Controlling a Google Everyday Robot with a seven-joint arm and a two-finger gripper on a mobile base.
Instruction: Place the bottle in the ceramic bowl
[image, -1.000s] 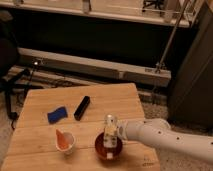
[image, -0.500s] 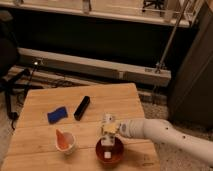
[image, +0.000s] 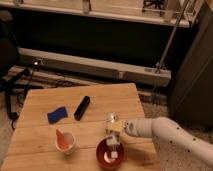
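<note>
Arm drawn back; pincer (image: 113, 131) over ceramic bowl (image: 102, 154), bottle (image: 112, 120) upright; grip unclear.

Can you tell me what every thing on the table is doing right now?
Gripper: above the bowl's far rim, at the end of the white arm.
Bottle: down in the bowl, right under the gripper.
Bowl: upright at the table's near edge.
Cup: upright, orange stuff inside.
Black bar: lying flat.
Blue thing: lying flat beside the bar.
</note>
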